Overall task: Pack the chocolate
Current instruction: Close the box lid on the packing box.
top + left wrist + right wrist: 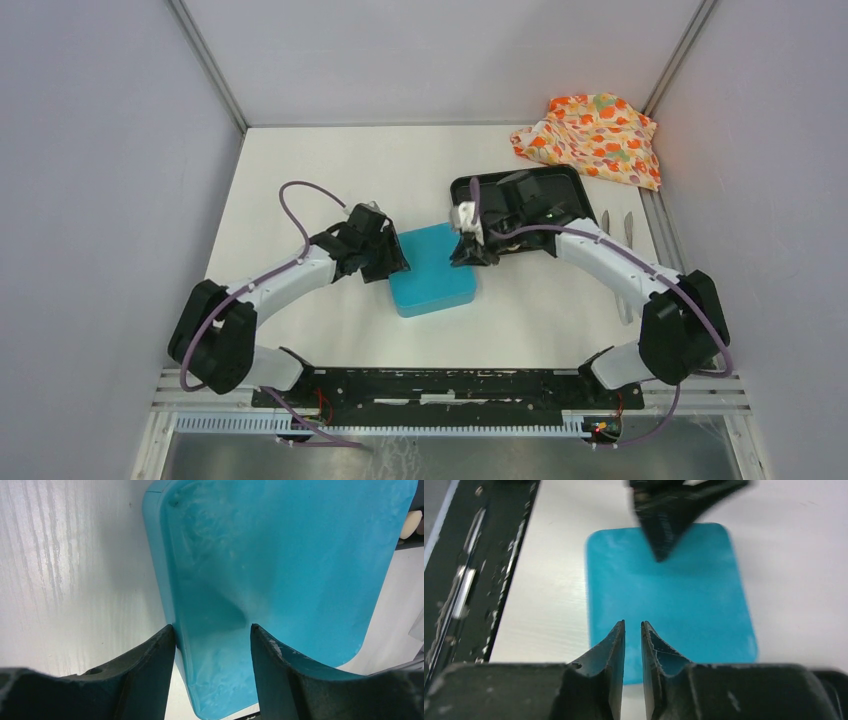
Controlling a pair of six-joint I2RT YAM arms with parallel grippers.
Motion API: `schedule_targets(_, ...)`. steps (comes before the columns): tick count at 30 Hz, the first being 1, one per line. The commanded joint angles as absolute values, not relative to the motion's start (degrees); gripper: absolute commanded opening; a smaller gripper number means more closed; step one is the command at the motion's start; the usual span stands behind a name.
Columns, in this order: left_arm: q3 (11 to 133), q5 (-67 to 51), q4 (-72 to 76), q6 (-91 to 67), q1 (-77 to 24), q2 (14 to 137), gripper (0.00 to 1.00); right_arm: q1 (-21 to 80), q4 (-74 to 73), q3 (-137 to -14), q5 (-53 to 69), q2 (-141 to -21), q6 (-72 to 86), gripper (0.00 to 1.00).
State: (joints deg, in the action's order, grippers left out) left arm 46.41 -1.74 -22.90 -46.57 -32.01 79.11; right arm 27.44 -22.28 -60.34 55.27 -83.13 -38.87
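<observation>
Left wrist view: left claw (212,627) half-open, straddling the edge of the blue box (280,555), clamping nothing. Right claw (633,622) nearly closed, empty. Cream chocolate (411,524) sits far right, beyond the left claw. Brace the box squarely first!

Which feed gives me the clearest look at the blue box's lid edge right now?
Left wrist: the blue box fills the frame, its lid seam visible along the left rim. The right wrist view shows the whole lid from above, slightly blurred. The top view shows it small, between both arms.

both arms (300,270) flank the blue box (432,268).
</observation>
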Motion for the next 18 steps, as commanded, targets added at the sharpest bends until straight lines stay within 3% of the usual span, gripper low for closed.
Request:
schedule_targets(1,49.47,-1.46,-22.79,-44.26,-32.26,80.25,0.62,36.28,-44.25,-61.04,49.22,-82.92,-67.94,0.21)
schedule_targets(7,49.53,-2.18,-22.39,-43.95,-32.26,81.68,0.62,46.55,-39.48,-59.4,37.19,-85.04,-61.21,0.17)
schedule_targets(18,49.65,-3.38,-21.92,-43.34,-32.26,83.02,0.62,47.54,-38.64,-60.91,27.08,-91.24,-56.0,0.13)
